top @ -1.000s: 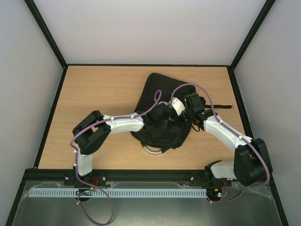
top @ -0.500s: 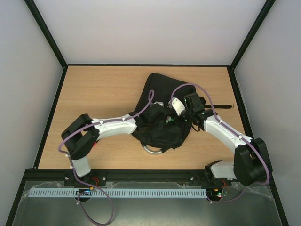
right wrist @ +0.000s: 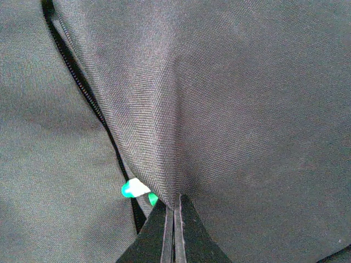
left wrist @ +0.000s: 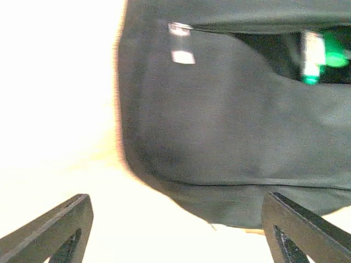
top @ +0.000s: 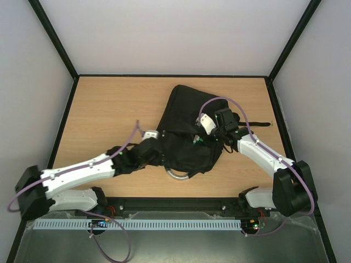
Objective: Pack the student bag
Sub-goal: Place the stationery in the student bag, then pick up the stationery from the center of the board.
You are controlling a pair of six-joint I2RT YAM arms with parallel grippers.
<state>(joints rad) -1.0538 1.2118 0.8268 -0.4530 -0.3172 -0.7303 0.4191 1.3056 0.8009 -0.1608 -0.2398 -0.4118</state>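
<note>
In the top view the student bag (top: 186,118) is seen lying on the table (top: 98,109), directly ahead of the left gripper (top: 159,150) and under the right gripper (top: 202,137). How the jaws stand cannot be told from here. In the left wrist view the left gripper (left wrist: 176,200) is shown wide and empty, with the side of the bag just ahead of it. The dark mouth of the bag lies ahead and to the right, where a green and white object (left wrist: 315,55) is seen inside, too blurred to be named. In the right wrist view the right gripper (right wrist: 174,211) is closed tightly on a thin fold of the bag's cloth, with the zip (right wrist: 82,93) running to its left and the green and white object just beside the fingertips. To do the step well, this pinch should probably not be loosened, since a thin fold may slip. The left gripper should be brought in level, so that the soft bag is not pushed away.
</note>
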